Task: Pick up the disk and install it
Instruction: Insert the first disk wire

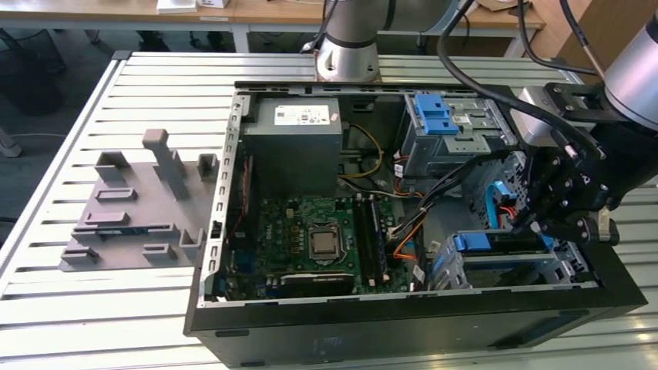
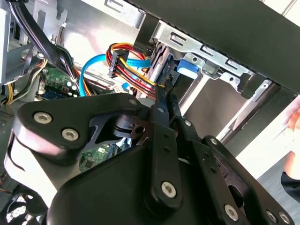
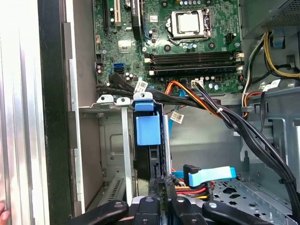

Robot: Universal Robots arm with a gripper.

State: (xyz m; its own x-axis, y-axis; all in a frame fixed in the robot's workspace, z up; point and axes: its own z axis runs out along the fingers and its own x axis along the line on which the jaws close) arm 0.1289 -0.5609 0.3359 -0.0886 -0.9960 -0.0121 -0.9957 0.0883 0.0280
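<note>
Claw (image 1: 535,223) position: low inside the open computer case (image 1: 411,324), at the exterior view's right, over the lower drive bay (image 1: 514,258). Both wrist views show the fingers (image 3: 159,187) drawn close together on the thin edge of the disk (image 3: 149,140), so the claw is judged to be gripping the disk. The disk stands on edge in the bay's metal rails (image 3: 125,145), directly ahead of the fingertips, with the blue tab of its carrier facing the first wrist camera.

Working across the exterior view from its left:
- A grey plastic holder (image 1: 139,208) sits on the slatted table (image 1: 62,293), well apart from the claw.
- The motherboard (image 1: 319,239) lies in the case floor, beyond the bay from the claw.
- The power-supply box (image 1: 298,127) and the upper cage with the blue latch (image 1: 437,116) sit farther back.
- A bundle of cables (image 3: 201,101) runs close beside the disk; a blue ribbon cable (image 3: 211,174) lies just beside the fingers.

Risks (judgement):
- The disk may jam if it tilts in the rails.
- The cables alongside could snag on the carrier or the fingers, because they crowd the bay mouth.
- A grip on so narrow an edge may slip.

Not determinable: how deep the disk sits in the bay, since the rails and the claw body cover its lower part; the label is not visible.
</note>
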